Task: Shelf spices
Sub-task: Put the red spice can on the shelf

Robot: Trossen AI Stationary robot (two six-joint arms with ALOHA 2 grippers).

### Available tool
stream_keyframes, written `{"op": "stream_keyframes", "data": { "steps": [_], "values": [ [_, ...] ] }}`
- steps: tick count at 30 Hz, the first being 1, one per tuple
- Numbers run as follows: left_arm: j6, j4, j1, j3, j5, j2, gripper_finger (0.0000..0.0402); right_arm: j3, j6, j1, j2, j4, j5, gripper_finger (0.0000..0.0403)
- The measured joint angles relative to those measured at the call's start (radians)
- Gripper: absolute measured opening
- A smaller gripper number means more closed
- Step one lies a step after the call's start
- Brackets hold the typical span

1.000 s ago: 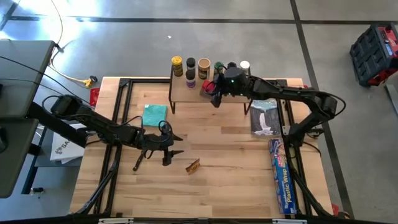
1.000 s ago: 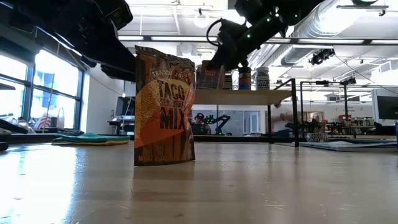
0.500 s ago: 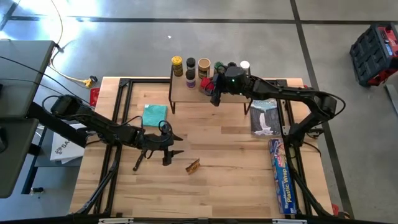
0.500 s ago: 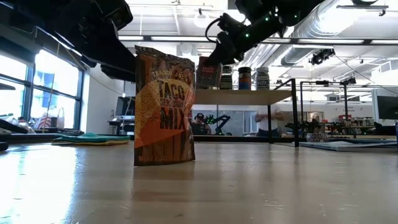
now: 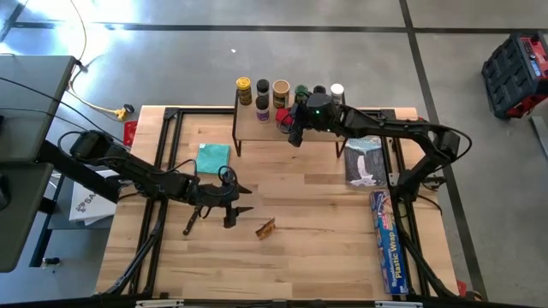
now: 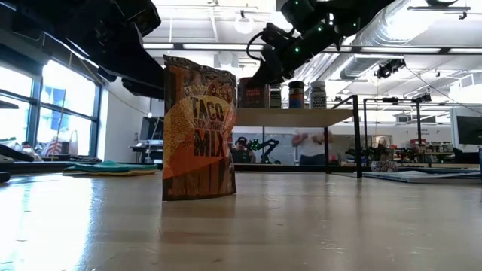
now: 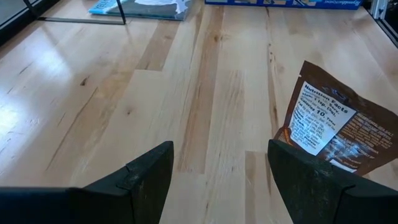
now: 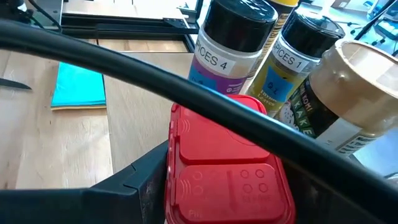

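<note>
The shelf (image 5: 257,128) stands at the table's far edge with several spice jars (image 5: 281,89) in a row on its top. My right gripper (image 5: 294,128) is at the shelf, shut on a small red box (image 8: 224,168) next to a black-lidded jar (image 8: 231,37) and a tan-lidded jar (image 8: 360,81). A brown-orange taco-mix packet (image 6: 199,128) stands upright on its bottom edge near the table's middle. My left gripper (image 5: 246,198) hovers open just left of the packet (image 7: 329,130), with nothing between its fingers. My right gripper has the red box between its two fingers, by its two side walls (image 8: 171,180); a dark cable crosses in front of the far finger. The fingers come slanting down from the table's right and near side. The box (image 6: 252,93) stands upright, its bottom on the shelf top.
A teal cloth (image 5: 212,157) lies left of the shelf's legs. A white-and-blue package (image 5: 366,161) and a long blue plastic-wrap box (image 5: 387,244) lie along the table's right side. Bare tabletop lies around the packet.
My right gripper has rolled its wrist and shifted slightly at the shelf. The red box, tilted a second ago, now stands upright on the shelf top. My left arm has kept still.
</note>
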Motion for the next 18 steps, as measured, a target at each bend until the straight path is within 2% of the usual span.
{"op": "stream_keyframes", "data": {
  "steps": [10, 18],
  "values": [
    [0.000, 0.000, 0.000, 0.000, 0.000, 0.000, 0.0257, 0.000, -0.028, -0.001, 0.000, 0.019, 0.018, 0.0281],
    [0.000, -0.001, 0.000, 0.000, 0.000, 0.000, 0.0257, 0.000, -0.057, 0.003, -0.018, 0.166, 0.047, 0.0284]
  ]
}}
